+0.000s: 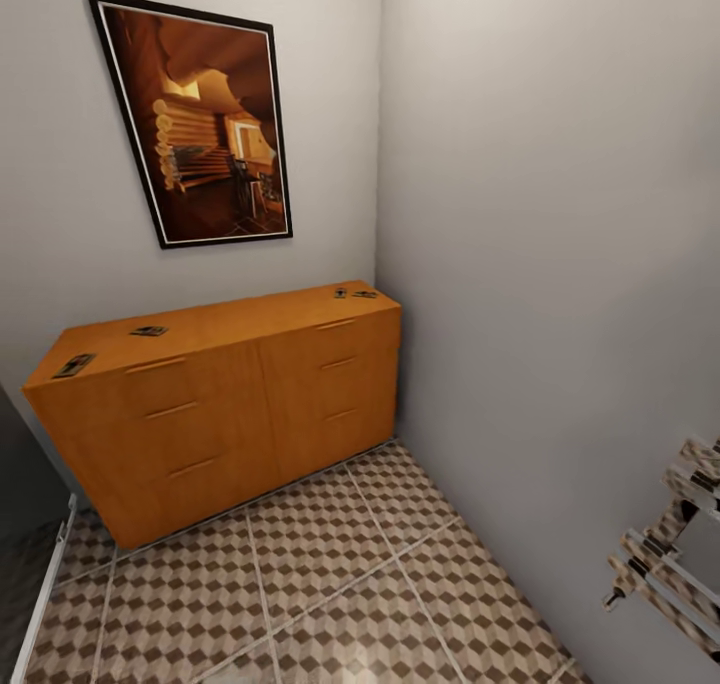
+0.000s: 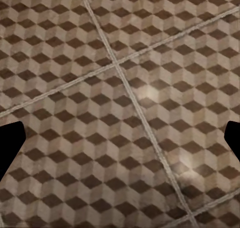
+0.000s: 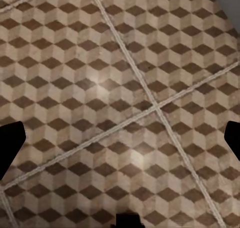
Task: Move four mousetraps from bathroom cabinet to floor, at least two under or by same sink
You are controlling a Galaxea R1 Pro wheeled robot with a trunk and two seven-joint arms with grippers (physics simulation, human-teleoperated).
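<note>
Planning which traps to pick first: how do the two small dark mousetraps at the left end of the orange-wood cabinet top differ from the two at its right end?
The left pair of mousetraps lie apart; the right pair lie close together beside the wall. All rest flat on the orange-wood cabinet.

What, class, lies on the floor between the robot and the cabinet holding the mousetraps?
Nothing visible: bare patterned bathroom floor runs up to the cabinet, and the four mousetraps lie uncovered on its top. The radiator stays against the right wall.

Home bathroom corner: cube-pattern tiled floor (image 1: 330, 564), orange-wood cabinet (image 1: 230, 414), framed picture (image 1: 200, 114) on wall.
</note>
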